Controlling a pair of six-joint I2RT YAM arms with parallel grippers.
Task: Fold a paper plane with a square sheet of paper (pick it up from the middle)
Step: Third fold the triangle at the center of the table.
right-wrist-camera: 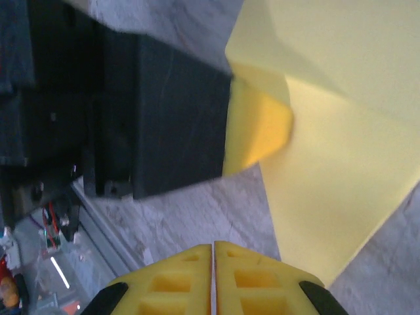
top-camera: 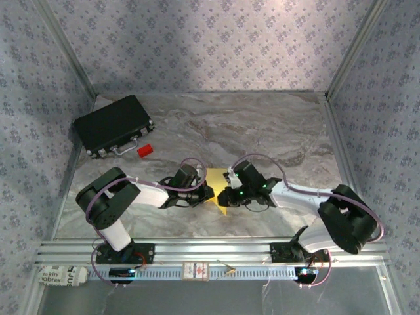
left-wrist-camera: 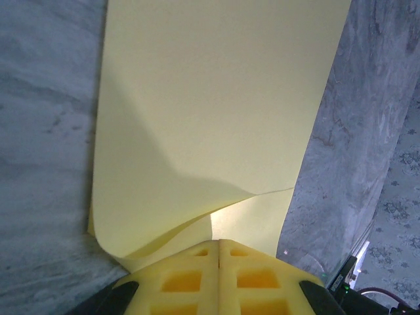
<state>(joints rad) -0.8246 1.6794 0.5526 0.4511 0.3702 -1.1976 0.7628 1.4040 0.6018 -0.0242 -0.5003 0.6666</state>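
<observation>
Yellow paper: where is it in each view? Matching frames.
Top external: yellow paper at centre, between left gripper and right gripper.
Left wrist: yellow paper across upper middle, just ahead of the left gripper.
Right wrist: yellow paper on the right side.
Shared landmark: grey marble tabletop under it.

One yellow sheet (top-camera: pixel 215 178) — one black case (top-camera: pixel 113 125) — one red block (top-camera: pixel 145 151).
</observation>
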